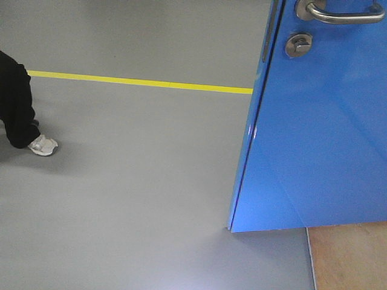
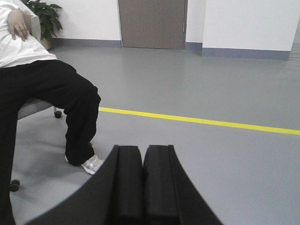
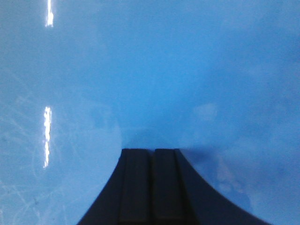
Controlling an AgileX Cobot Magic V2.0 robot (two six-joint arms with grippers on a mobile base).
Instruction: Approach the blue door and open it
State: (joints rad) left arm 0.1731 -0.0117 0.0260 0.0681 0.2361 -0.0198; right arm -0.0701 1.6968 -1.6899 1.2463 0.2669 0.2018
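Note:
The blue door (image 1: 314,139) fills the right side of the front view, its free edge running down to the floor. A silver lever handle (image 1: 338,13) sits at the top, with a round silver lock (image 1: 298,44) just below. In the right wrist view the door's glossy panel (image 3: 150,70) covers the whole frame. My right gripper (image 3: 153,151) is shut, with its fingertips right at the panel; I cannot tell if they touch. My left gripper (image 2: 142,149) is shut and empty, facing the open grey floor. Neither gripper shows in the front view.
A person in black trousers (image 2: 56,103) sits on a wheeled chair at the left, white shoe (image 1: 43,145) on the floor. A yellow line (image 1: 139,82) crosses the grey floor. A wooden base (image 1: 347,257) lies under the door. A brown door (image 2: 152,23) stands in the far wall.

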